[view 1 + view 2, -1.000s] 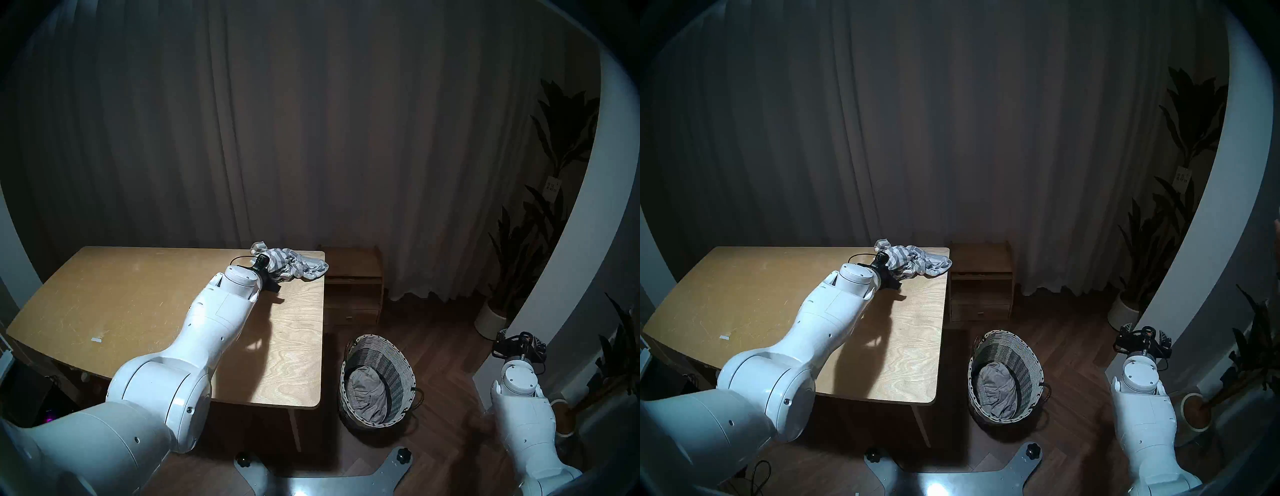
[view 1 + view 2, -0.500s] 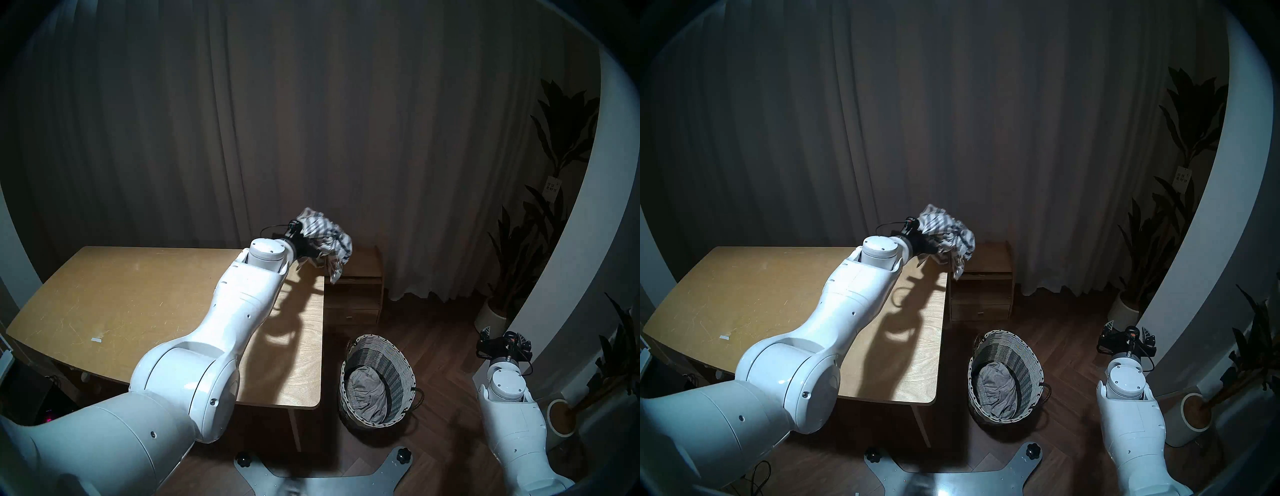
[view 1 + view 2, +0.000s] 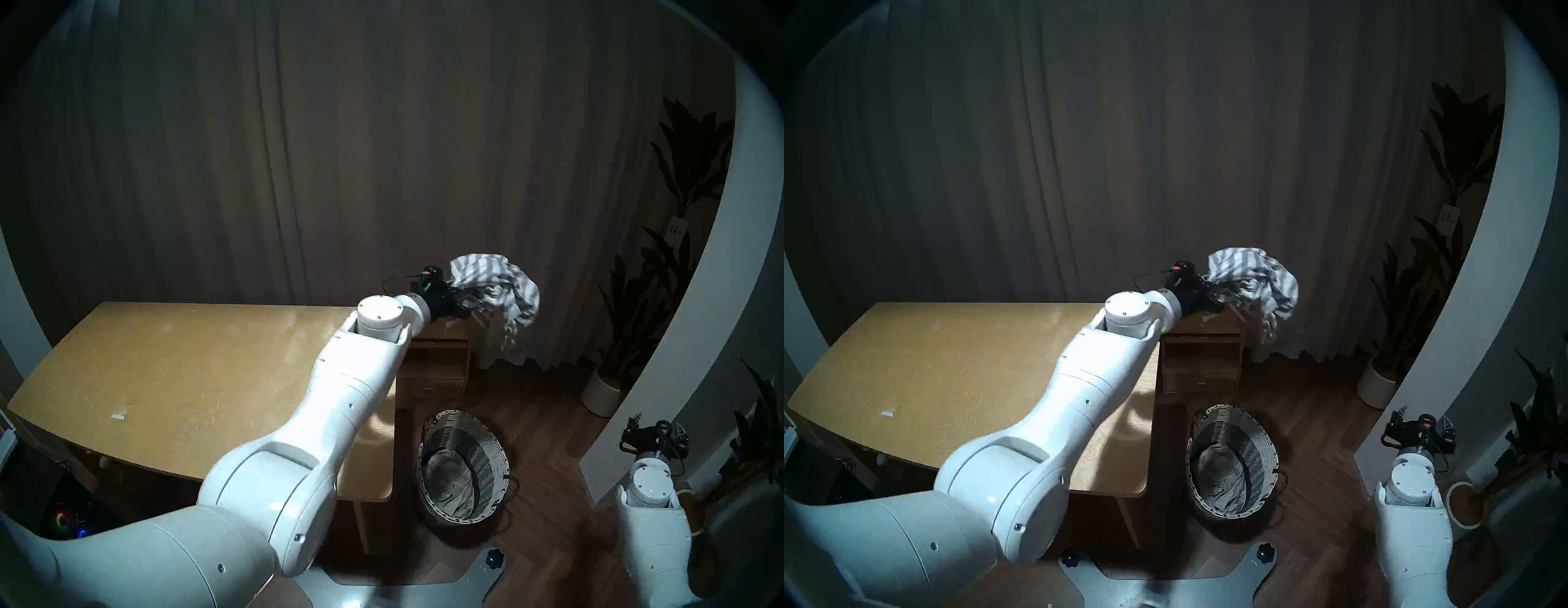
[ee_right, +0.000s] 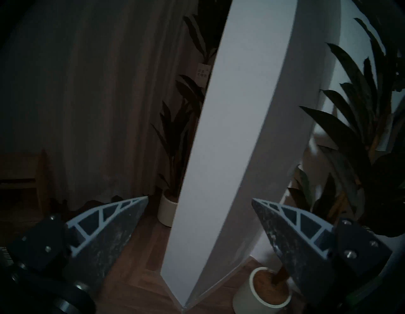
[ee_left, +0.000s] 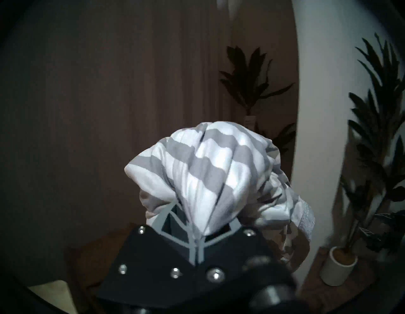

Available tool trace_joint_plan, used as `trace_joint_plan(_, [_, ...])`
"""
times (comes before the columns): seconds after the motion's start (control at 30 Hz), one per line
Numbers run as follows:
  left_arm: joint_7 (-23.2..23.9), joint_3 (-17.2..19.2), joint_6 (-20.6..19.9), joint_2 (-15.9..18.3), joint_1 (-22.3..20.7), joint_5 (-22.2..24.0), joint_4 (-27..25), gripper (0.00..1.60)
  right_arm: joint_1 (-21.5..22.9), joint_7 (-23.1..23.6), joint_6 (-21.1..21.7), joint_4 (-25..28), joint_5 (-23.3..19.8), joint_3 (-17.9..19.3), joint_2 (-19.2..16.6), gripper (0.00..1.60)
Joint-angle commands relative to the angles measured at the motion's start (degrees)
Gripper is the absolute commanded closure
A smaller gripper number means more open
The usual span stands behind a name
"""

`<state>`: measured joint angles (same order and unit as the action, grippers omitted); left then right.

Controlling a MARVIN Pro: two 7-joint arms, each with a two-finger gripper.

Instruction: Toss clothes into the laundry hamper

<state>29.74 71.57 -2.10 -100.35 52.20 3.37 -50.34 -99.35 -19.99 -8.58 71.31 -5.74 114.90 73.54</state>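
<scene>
My left gripper [image 3: 464, 299] is shut on the grey-and-white striped cloth [image 3: 505, 293], held in the air past the table's far right corner, above the wooden shelf; the cloth hangs to the right. It fills the left wrist view [image 5: 210, 175], pinched between the fingers [image 5: 168, 221]. The woven wicker hamper [image 3: 492, 450] stands on the floor right of the table, nearer to me than the cloth, with the beige-grey knit top [image 3: 449, 479] inside. My right gripper [image 3: 655, 433] is open and empty at the far right, facing a white wall corner [image 4: 230, 153]. The small black piece is out of view.
The wooden table [image 3: 191, 373] lies under my left arm. A low wooden shelf unit [image 3: 437, 365] stands behind the hamper against the curtain. White plant pots [image 3: 600, 392] and plants stand at the right, beside the white wall [image 3: 695, 297].
My left gripper has lifted the striped cloth off the table's far right corner and swung it right, past the table edge over the shelf. The right arm shifted slightly right.
</scene>
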Motion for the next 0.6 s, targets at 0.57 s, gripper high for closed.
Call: trace_joint_plan(0.57, [-5.2, -2.6, 10.2, -4.9, -1.0, -1.7, 19.0, 1.6, -12.4, 4.1, 3.4, 12.1, -3.9, 9.8, 1.6, 0.0])
